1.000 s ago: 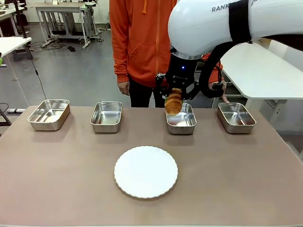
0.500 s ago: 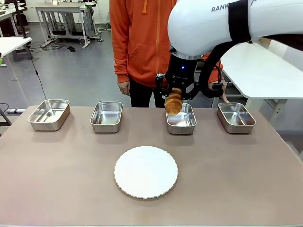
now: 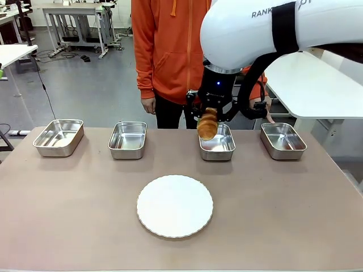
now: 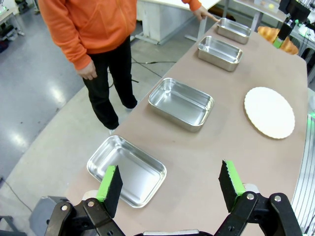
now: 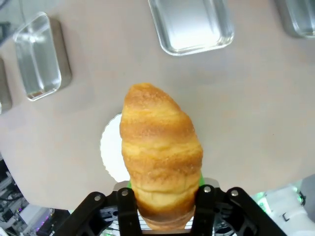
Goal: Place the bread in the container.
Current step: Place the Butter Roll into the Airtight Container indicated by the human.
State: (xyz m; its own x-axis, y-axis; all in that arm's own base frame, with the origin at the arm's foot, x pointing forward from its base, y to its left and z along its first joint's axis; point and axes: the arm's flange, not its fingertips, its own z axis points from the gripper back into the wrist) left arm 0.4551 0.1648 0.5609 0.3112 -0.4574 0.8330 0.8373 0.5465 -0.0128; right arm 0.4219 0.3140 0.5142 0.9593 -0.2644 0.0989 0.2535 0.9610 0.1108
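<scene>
The bread (image 3: 208,123), a golden-brown ridged croissant, hangs upright in my right gripper (image 3: 210,115), which is shut on its upper end. It hovers over the table, short of the third steel container (image 3: 218,144) from the left, clear of the pan. In the right wrist view the bread (image 5: 160,150) stands between the black fingers of the right gripper (image 5: 162,196), with a steel pan (image 5: 192,23) on the table beyond it. My left gripper (image 4: 170,184) is open and holds nothing, high up, off to the left of the leftmost pan (image 4: 127,169).
A round white plate (image 3: 174,205) lies in the table's middle. Other steel pans stand at the far left (image 3: 58,136), left of centre (image 3: 127,139) and far right (image 3: 282,140). A person in an orange hoodie (image 3: 170,45) stands behind the table, one hand (image 3: 266,117) near the rightmost pan.
</scene>
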